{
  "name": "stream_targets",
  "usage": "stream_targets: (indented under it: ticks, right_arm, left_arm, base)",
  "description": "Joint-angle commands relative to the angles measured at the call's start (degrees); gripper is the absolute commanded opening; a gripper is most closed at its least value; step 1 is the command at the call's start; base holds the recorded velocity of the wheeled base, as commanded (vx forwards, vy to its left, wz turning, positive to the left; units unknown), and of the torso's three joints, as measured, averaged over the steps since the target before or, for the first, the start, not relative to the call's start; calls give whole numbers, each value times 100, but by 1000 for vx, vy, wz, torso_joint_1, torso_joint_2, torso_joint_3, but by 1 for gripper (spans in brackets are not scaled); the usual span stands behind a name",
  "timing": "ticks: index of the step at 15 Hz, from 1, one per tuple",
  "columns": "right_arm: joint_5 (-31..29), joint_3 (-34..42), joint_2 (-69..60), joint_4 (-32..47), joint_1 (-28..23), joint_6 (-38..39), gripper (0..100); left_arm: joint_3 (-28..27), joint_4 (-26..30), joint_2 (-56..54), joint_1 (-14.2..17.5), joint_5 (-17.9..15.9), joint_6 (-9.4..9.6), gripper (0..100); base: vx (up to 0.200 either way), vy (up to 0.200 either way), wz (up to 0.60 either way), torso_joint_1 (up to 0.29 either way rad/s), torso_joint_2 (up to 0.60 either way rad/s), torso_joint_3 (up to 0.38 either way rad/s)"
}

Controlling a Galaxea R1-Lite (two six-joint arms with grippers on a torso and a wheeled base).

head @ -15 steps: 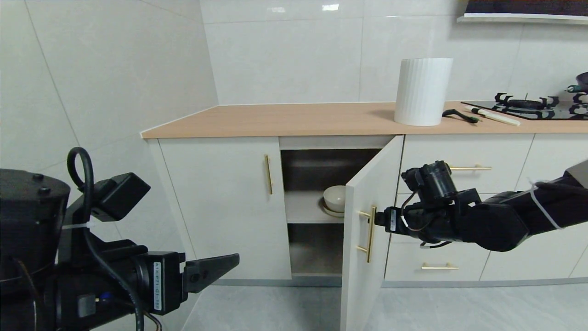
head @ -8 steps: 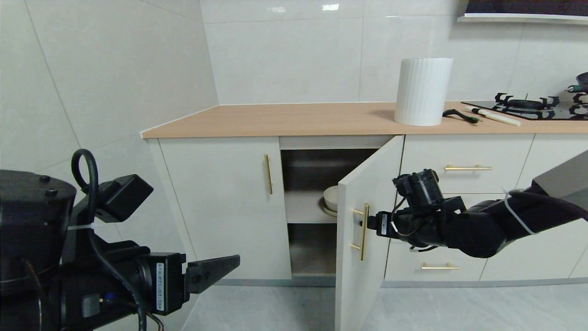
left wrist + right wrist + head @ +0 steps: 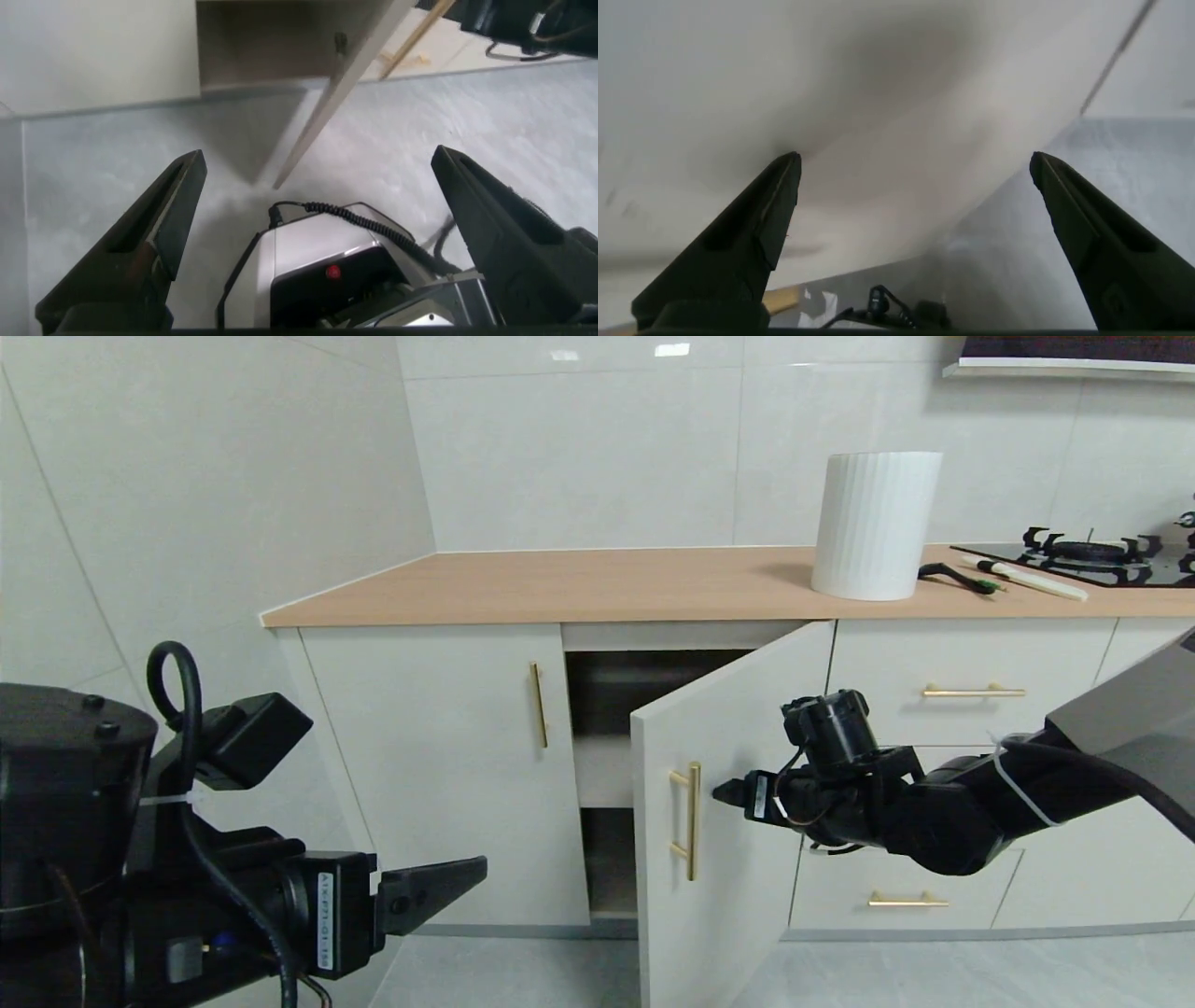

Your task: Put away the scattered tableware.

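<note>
I think I am near the end of the job. The cupboard door [image 3: 709, 709] stands half open and hides most of the inside, so I cannot tell what sits on the shelf. The door is not shut yet. Up on the desk [image 3: 579, 583] a dark-handled tool [image 3: 957, 577] and a white stick [image 3: 1032, 581] lie beside a tall white tub [image 3: 873, 523]. They may need putting away too.

My right end effector [image 3: 728, 793] is spread wide and holds nothing. Its tip is right at the front of the door, just beside the gold handle [image 3: 692, 821]. I cannot tell if it touches. My left end effector [image 3: 467, 873] is wide open and empty too, low down and well apart from the door.
</note>
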Motion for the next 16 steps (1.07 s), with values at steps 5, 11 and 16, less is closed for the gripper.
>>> stream_targets:
  ticks: [5, 11, 16]
  right_arm:
    - [-215, -605, 292, 5, 235, 873, 100]
    - [-821, -1624, 942, 58, 173, 1778, 100]
    - [-1032, -2011, 1294, 58, -126, 1998, 100]
  left_arm:
    - [-18, -18, -16, 1, 21, -12, 100]
    - [-36, -27, -7, 10, 91, -21, 100]
    - [-36, -27, 11, 10, 91, -29, 100]
  base:
    - [160, 0, 0, 2, 4, 2]
    - [0, 0, 0, 0, 0, 0]
    - [0, 0, 0, 0, 0, 0]
